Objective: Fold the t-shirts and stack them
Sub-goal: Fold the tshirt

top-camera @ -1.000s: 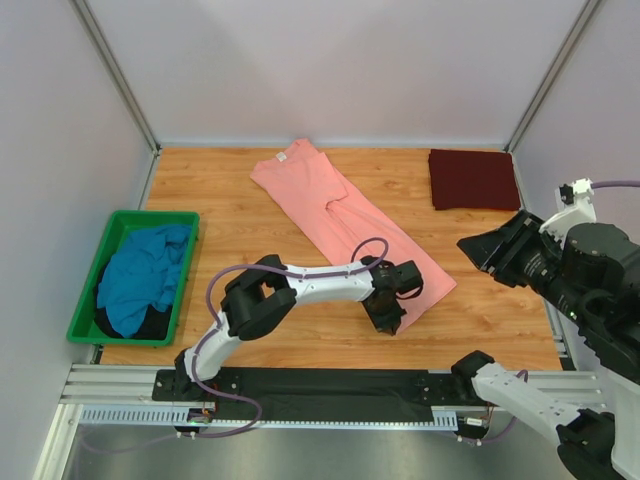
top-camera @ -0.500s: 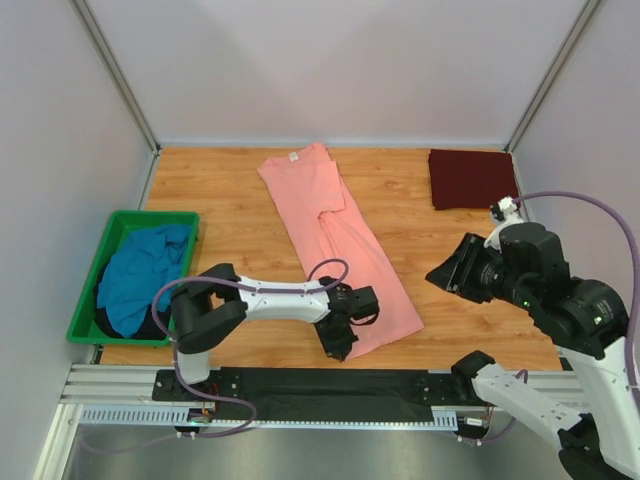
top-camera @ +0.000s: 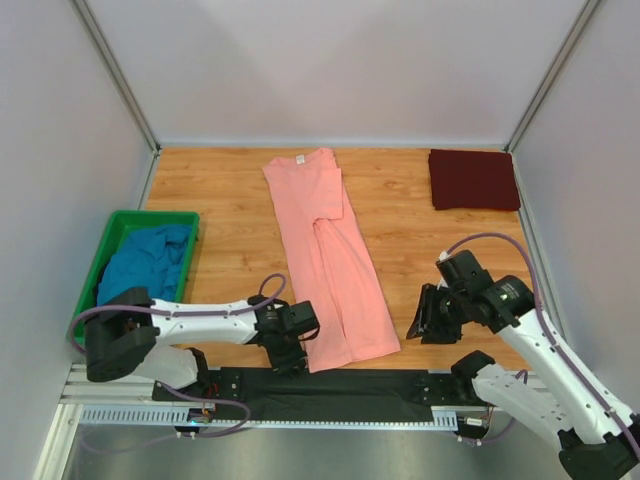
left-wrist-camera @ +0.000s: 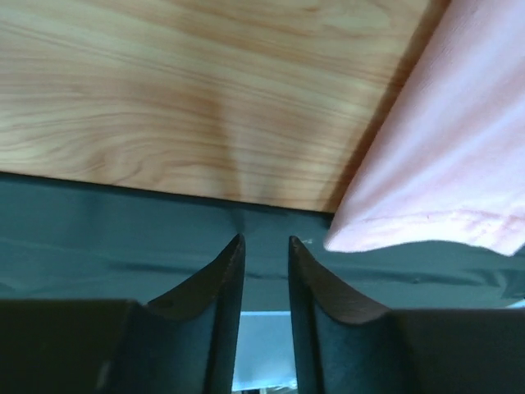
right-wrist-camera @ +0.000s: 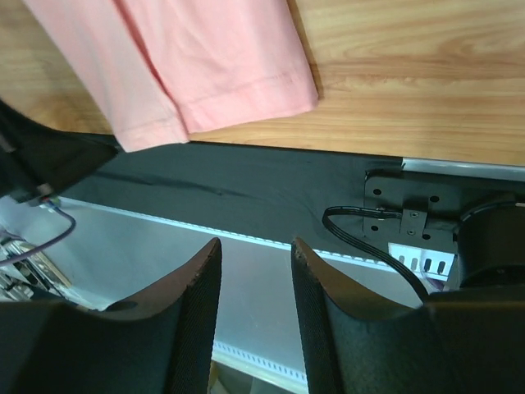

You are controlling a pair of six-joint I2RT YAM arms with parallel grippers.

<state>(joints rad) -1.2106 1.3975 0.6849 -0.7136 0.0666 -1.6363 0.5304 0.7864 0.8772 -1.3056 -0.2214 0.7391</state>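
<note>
Spread t-shirt (top-camera: pixel 325 250) lies central — folded t-shirt (top-camera: pixel 473 179) back right, bin (top-camera: pixel 155 214) left.

A salmon-pink tee (top-camera: pixel 325 250), maroon tee (top-camera: pixel 473 179), teal tee (top-camera: pixel 140 265), green bin (top-camera: pixel 160 215).

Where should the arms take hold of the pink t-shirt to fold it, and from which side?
Probably the two corners of its near hem, coming from the near table edge. The pink t-shirt lies flat and lengthwise, collar far, the hem lapping off the wood, and the left gripper and right gripper sit open near those corners.
</note>
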